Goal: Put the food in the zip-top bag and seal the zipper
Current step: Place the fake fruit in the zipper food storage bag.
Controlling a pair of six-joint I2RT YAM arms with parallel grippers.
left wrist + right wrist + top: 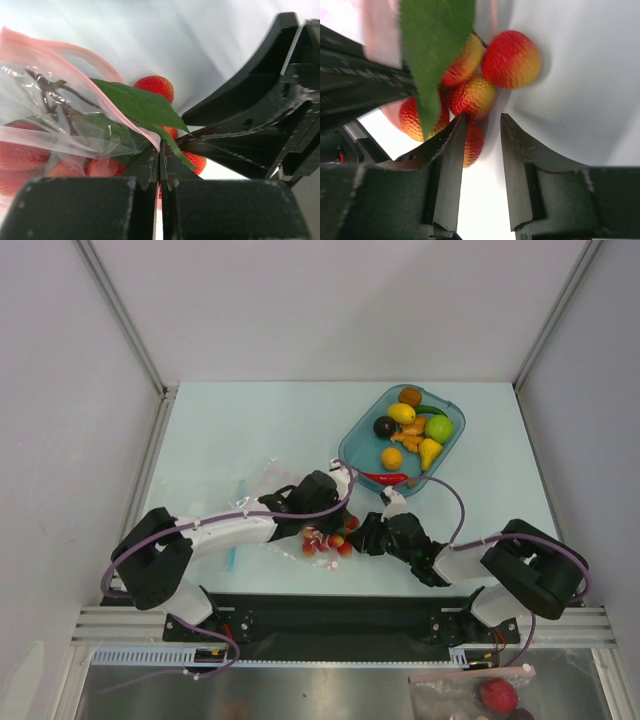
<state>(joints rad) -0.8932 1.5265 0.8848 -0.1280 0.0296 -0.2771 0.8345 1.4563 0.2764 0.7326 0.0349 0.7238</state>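
While most fruit [405, 430] is sitting in the tray [452, 410], the berry cluster [330, 540] is lying at the bag [262, 480] mouth. Left wrist: the left gripper [160, 155] is pinching the bag's zipper [100, 65] edge, fingers fully together. Right wrist: the right gripper [482, 122] is standing partly open beside the berries, gripping nothing yet; it likely needs to clamp, then push inward.

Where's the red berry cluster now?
Berry cluster: top view, front centre of the table, between left gripper and right gripper, partly inside the zip-top bag's mouth.

Robot lab test cell. White panel walls [330, 300] on aluminium profile posts [122, 315]. Left arm [230, 530] and right arm [470, 560] are bolted to a black base plate [340, 615] on an extrusion rail [120, 625], at a pale bench table [250, 430].
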